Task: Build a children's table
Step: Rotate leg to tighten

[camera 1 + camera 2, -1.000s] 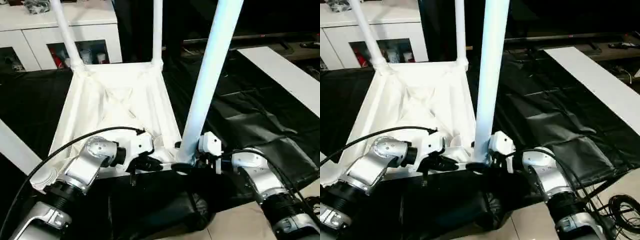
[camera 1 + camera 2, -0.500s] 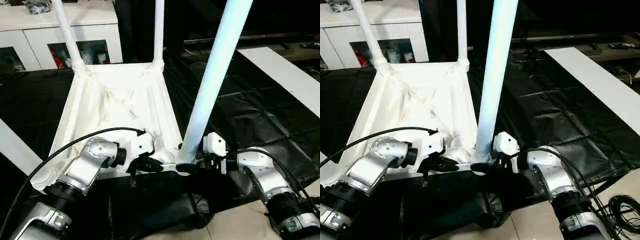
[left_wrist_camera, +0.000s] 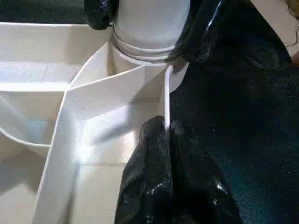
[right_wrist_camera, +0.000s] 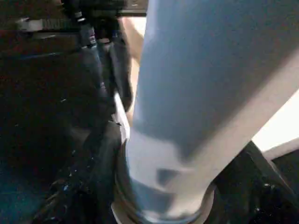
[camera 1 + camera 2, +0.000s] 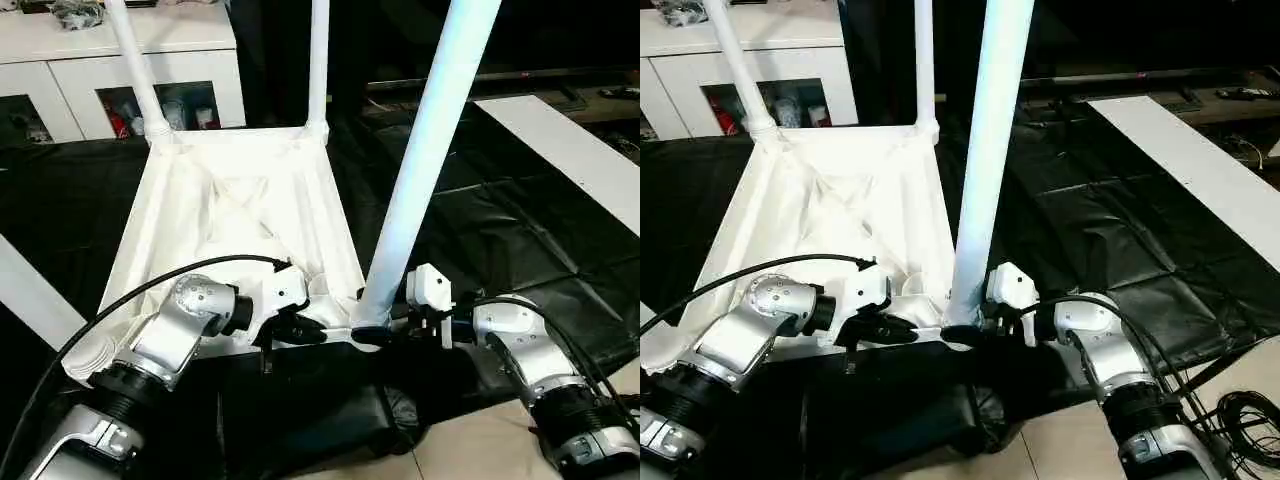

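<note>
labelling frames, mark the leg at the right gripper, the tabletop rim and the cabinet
leg [image 5: 425,170]: left eye view, middle of shaft
tabletop rim [image 3: 167,100]: left wrist view, thin edge
cabinet [image 5: 70,75]: left eye view, front panel

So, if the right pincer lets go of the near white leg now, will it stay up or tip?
The near leg probably wobbles: it is tall, leaning, and its base sits at the corner socket, seating unclear. The right pincer grips low, giving little leverage. Smooth round plastic may slip.

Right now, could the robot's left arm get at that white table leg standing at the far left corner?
Probably not. The left pincer is shut on the near rim of the white plastic tabletop, and the far-left white leg stands across the whole top.
</note>
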You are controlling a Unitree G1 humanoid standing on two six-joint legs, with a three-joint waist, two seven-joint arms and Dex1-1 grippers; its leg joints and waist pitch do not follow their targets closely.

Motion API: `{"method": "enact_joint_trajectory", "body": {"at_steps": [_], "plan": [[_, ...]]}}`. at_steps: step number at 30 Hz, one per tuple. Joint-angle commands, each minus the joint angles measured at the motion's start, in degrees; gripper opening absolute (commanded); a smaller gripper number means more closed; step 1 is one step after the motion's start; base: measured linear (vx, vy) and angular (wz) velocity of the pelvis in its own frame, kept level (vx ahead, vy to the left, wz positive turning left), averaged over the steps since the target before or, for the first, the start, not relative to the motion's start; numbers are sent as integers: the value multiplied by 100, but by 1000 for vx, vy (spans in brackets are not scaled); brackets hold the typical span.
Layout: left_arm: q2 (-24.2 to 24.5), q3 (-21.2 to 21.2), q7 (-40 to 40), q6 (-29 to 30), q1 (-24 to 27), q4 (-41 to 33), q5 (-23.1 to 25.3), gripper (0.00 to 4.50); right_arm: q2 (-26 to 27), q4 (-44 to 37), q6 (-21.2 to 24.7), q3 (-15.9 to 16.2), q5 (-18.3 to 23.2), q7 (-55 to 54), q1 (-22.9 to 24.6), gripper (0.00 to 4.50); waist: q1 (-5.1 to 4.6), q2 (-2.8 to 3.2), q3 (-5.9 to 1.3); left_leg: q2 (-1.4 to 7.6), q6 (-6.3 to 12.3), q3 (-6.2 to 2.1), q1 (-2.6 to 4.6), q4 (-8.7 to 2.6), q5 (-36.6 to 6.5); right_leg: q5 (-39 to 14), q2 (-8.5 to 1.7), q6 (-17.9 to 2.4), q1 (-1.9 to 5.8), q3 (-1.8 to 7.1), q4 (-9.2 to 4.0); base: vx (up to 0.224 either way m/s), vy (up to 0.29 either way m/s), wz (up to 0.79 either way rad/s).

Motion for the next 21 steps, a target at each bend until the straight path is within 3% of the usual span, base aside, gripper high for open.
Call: {"method": "enact_joint_trajectory", "body": {"at_steps": [1,3,5,7,9,10,11,12,14,16,19,21], "plan": [[-230,-104,490,209,3,353,206,0,215,302,214,-193,-88,-829,-52,252,-35,-28,-275,107,244,-32,59,-363,-1319,-1101,-192,-1277,239,171,-339,0,0,0],[-404,-45,1002,289,-124,601,374,0,421,452,296,-292,-182,-1438,-105,252,-79,-36,-228,86,20,-50,90,-377,-1870,-2134,-195,-996,179,179,-427,0,0,0],[-682,58,1647,555,-303,923,506,0,756,636,552,-424,-251,-2289,-178,252,-110,-40,-234,71,-70,-88,95,-386,-2061,-2566,-200,-793,169,169,-467,-50,-3,-1],[-1023,205,2325,835,-504,1258,561,0,1180,764,894,-551,-278,-3171,-276,251,-154,6,-217,49,-131,-102,112,-386,-2239,-2916,-192,-663,126,165,-513,-29,1,-1],[-1132,232,2516,895,-570,1361,582,0,1340,802,1025,-596,-276,-3470,-317,251,-216,-19,-216,42,-153,-141,114,-401,-2460,-3325,-192,-462,110,128,-578,-57,6,-5],[-1256,262,2708,931,-654,1475,598,0,1543,865,1179,-659,-247,-3800,-379,247,-225,-15,-213,35,-145,-153,96,-406,-2492,-3372,-190,-411,122,111,-591,0,0,0],[-1434,293,2952,855,-794,1695,650,0,1832,1009,1325,-752,-250,-4214,-497,234,-263,-21,-203,31,-133,-147,107,-409,-2582,-3449,-182,-372,86,105,-628,0,0,0],[-1462,225,2942,686,-860,1796,724,0,1892,1084,1270,-680,-393,-4324,-562,221,-282,-9,-207,18,-146,-163,117,-403,-2637,-3496,-181,-360,79,89,-633,0,0,0],[-1463,168,2887,538,-895,1853,766,0,1887,1122,1178,-573,-553,-4342,-598,210,-339,22,-226,31,-151,-218,90,-439,-2788,-3406,-200,-321,134,31,-666,0,0,0],[-1439,122,2846,386,-900,1879,797,0,1887,1111,1153,-567,-610,-4377,-602,210,-331,47,-242,59,-114,-231,93,-459,-2795,-3082,-219,-433,137,28,-664,0,0,0],[-1399,103,2802,225,-884,1919,819,0,1874,982,1060,-598,-577,-4256,-529,210,-322,16,-231,55,-68,-201,103,-459,-2817,-2793,-216,-608,121,36,-656,0,0,0],[-1349,109,2768,10,-881,2010,822,0,1901,936,1099,-764,-410,-4246,-515,268,-300,12,-230,50,-22,-184,99,-455,-2716,-2749,-223,-655,120,55,-652,0,0,0]]}}
